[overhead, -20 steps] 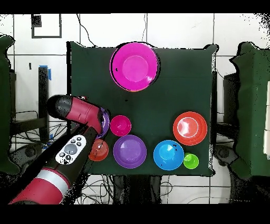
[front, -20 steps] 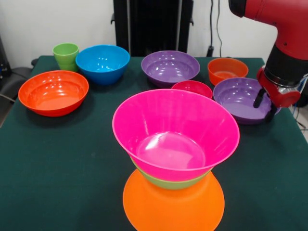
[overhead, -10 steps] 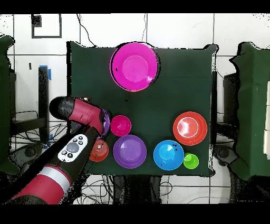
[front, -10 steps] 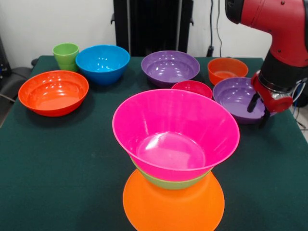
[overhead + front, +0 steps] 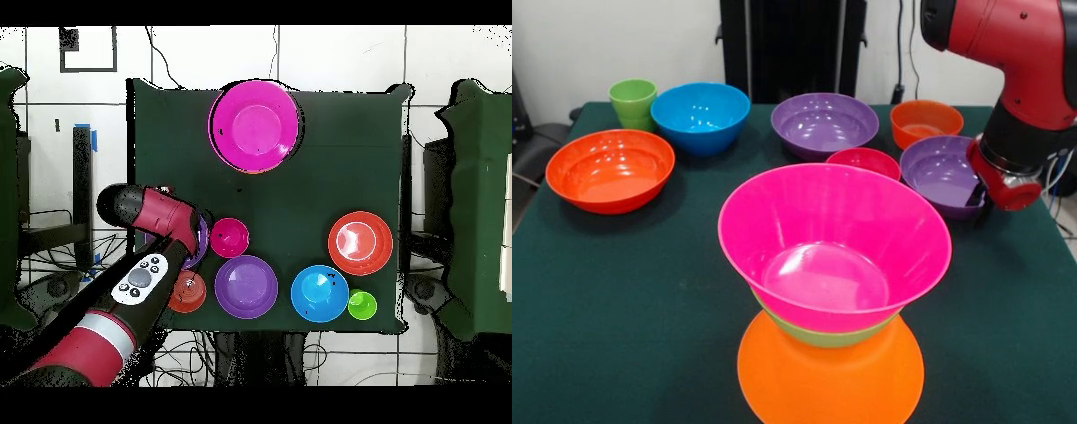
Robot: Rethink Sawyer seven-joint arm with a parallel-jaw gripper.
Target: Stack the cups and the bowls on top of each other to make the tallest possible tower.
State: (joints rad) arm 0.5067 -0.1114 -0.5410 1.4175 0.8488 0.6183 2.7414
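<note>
Front view shows the gripper [image 5: 978, 196] at the rim of the right-hand purple bowl [image 5: 939, 172], one dark finger just visible against the rim's edge; whether it is clenched on the rim or merely poised around it cannot be told, since the red wrist hides most of it. The overhead view is no help, as the arm [image 5: 150, 262] covers that bowl almost wholly. Judging from this pose, the step in hand is a rim grasp, so the bowl can be carried to the tower.

Just beside the gripper, touching or nearly touching the purple bowl, sit the small magenta-red bowl [image 5: 865, 162] and, behind, the small red-orange bowl [image 5: 925, 121]. Further from it stands the other purple bowl [image 5: 824, 123], then the blue bowl [image 5: 700, 113] with the light-green cup [image 5: 633, 100] just beside it, and the wide red-orange bowl [image 5: 610, 168].

Well apart from the gripper, the tower [image 5: 833, 291] stands three pieces high: upturned orange bowl [image 5: 830, 375] as a broad base, green bowl [image 5: 825, 336] upon it, pink bowl [image 5: 834, 238] nested on top, mouth upward.
</note>
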